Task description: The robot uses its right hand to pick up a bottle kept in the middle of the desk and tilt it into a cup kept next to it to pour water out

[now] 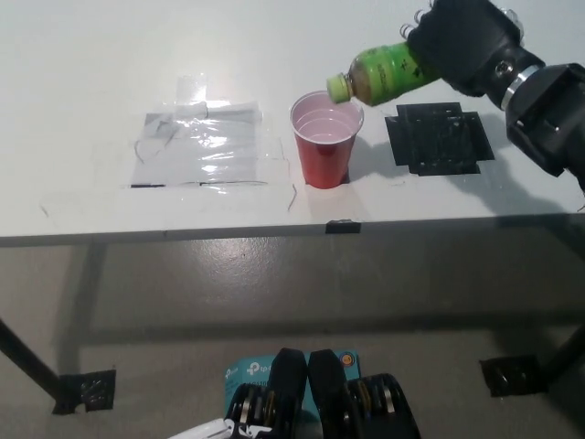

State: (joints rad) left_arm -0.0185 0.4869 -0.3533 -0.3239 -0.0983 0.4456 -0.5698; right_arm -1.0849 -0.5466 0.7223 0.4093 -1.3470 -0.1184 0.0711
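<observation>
Head view: my right hand (462, 41) wraps the green bottle (388, 73), tilted left and down so its capped mouth sits over the cup's (325, 137) far right rim, ready for pouring. My left hand is out of view. White desk (91, 91), black tape patch (439, 137) right, clear tape (196, 142) left; grey floor below.
</observation>
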